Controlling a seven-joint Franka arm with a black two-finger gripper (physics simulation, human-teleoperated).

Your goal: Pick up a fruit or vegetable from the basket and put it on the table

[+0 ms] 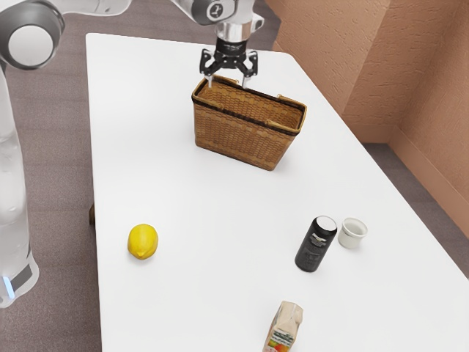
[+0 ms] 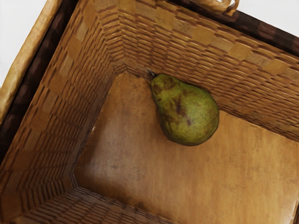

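- Pear: on its side on the floor of the basket, beside a wall, near a corner.
- Gripper: fingers apart, high by the basket's far rim, toward the exterior view's left.
- Approach (advised): centre over the rounded body, turn so neither finger catches the wall, descend straight, close gently.
- Release (advised): low over the table, near side.

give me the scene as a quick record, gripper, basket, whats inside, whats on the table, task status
gripper: open, at the basket's opening, holding nothing
basket: upright on the table
inside: one green pear with brown marks, lying on the basket's floor
also on table: lemon, black can, white cup beside the can, drink carton
task status: pear not yet picked up
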